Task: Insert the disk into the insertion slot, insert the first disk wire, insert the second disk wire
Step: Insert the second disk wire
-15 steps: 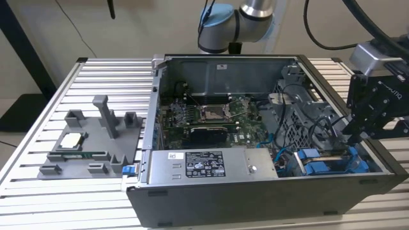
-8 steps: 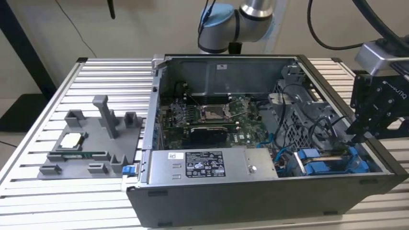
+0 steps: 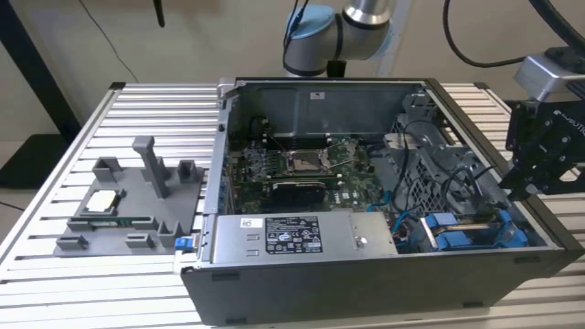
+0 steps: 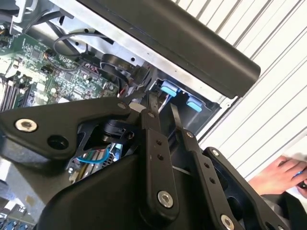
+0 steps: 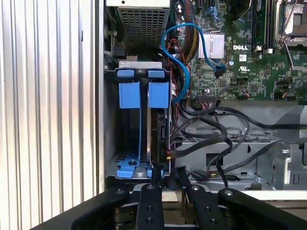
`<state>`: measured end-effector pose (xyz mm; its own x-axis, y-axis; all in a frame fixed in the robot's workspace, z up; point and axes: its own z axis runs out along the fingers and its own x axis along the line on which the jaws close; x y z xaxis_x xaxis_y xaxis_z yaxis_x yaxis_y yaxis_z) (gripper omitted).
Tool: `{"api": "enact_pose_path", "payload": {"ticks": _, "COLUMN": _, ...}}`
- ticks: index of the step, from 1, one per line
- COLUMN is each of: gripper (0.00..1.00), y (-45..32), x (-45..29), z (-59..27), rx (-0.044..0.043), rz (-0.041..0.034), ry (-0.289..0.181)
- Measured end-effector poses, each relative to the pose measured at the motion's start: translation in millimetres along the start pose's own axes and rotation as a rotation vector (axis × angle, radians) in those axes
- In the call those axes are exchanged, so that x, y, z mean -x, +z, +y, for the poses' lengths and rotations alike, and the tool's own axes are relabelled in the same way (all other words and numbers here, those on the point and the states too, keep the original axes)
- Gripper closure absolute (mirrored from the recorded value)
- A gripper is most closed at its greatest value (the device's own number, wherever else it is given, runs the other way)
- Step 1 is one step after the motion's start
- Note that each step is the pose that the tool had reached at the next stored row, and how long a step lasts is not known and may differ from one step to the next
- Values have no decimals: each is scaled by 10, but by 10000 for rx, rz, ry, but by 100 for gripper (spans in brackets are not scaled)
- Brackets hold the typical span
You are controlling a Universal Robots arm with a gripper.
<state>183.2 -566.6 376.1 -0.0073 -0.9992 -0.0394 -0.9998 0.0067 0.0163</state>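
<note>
The disk [image 5: 160, 136], dark with a blue carrier tab [image 5: 159, 95], sits edge-on inside the insertion slot of the grey drive cage [image 5: 139, 64]; another blue carrier [image 5: 129, 95] fills the bay beside it. In the exterior view the blue carriers [image 3: 466, 236] lie in the case's near corner, on the exterior view's right. My gripper [image 5: 169, 176] hovers just off the cage's end, its thin fingers [image 4: 152, 103] a little apart, open, with nothing seen between them. A blue wire [image 5: 175, 50] ends loose in a connector [image 5: 218, 72] over the motherboard. Black wires [image 5: 211, 125] run from beside the disk.
The open computer case [image 3: 366, 288] lies on a slatted aluminium table [image 3: 137, 116]. A grey power-supply box [image 3: 302, 236] fills its front. The motherboard [image 3: 302, 164] lies behind it. A grey fixture block [image 3: 128, 199] stands on the exterior view's left. A person's hand [image 4: 280, 175] rests outside the case.
</note>
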Motion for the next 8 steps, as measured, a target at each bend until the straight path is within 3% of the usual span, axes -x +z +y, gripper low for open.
{"api": "enact_pose_path", "payload": {"ticks": 6, "gripper": 73, "y": -91, "x": 25, "z": 2, "rx": 0, "rz": -6, "ry": 0}}
{"api": "enact_pose_path", "payload": {"ticks": 8, "gripper": 73, "y": -93, "x": 28, "z": 2, "rx": 1, "rz": -51, "ry": -1}}
